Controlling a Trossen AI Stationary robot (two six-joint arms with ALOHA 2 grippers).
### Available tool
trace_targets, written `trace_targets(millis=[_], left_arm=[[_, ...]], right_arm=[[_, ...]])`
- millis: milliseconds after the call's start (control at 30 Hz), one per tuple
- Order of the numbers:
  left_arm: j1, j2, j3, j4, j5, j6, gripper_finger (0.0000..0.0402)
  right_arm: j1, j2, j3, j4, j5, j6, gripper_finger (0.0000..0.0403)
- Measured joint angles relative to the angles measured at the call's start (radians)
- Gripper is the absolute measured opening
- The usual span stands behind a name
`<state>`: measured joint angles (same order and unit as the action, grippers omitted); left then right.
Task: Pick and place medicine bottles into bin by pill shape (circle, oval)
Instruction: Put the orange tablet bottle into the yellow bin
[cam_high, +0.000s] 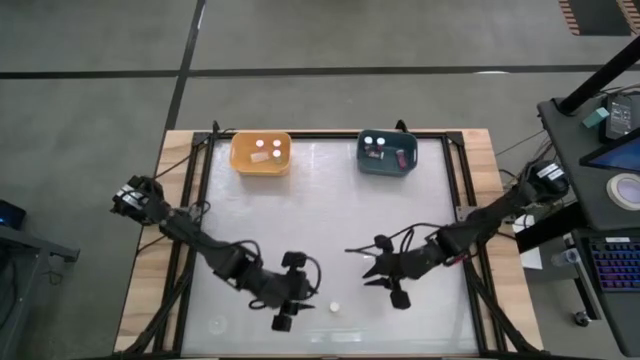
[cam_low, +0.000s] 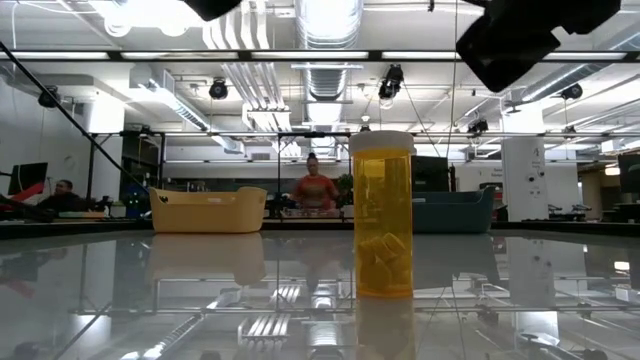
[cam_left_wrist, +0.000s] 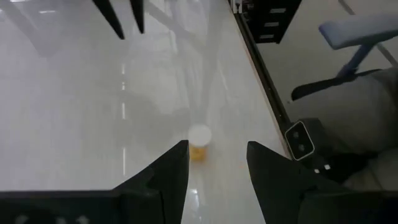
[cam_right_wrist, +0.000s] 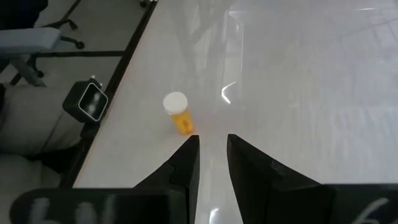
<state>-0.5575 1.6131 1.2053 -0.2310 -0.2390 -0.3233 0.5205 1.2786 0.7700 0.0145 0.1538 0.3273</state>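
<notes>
One medicine bottle, amber with a white cap, stands upright on the white table near its front edge; in the low view the bottle shows pills inside. My left gripper hovers to its left, open, with the bottle ahead of the fingertips. My right gripper hangs above the table to the bottle's far right, narrowly open, the bottle ahead of it. Neither touches it. At the far edge stand a yellow bin and a teal bin, each with white-capped bottles inside.
The table's dark frame runs close past the bottle on the near side. In the low view, dark gripper parts hang above the bottle. People sit in the room behind the bins. A desk with a keyboard stands to the right.
</notes>
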Motion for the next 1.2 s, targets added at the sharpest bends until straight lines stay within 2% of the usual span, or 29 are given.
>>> trace_targets(millis=[367,700,900,1033,1200], left_arm=[[-0.152,0.000,-0.077,0.040,-0.166,-0.195,0.0147],[-0.245,0.000,-0.098,0.044,-0.314,-0.223,0.0147],[-0.264,-0.014,-0.099,0.040,-0.375,-0.221,0.0147],[-0.265,-0.022,-0.100,0.036,-0.393,-0.213,0.0147],[-0.267,-0.048,-0.100,0.030,-0.476,-0.168,0.0147]], right_arm=[[0.011,0.260,0.227,-0.012,0.003,-0.030,0.0084],[0.010,0.435,0.424,-0.098,-0.005,-0.039,0.0188],[0.010,0.492,0.474,-0.208,-0.017,-0.002,0.0229],[0.011,0.519,0.480,-0.205,-0.032,0.004,0.0235],[0.011,0.552,0.480,-0.184,-0.031,0.011,0.0235]])
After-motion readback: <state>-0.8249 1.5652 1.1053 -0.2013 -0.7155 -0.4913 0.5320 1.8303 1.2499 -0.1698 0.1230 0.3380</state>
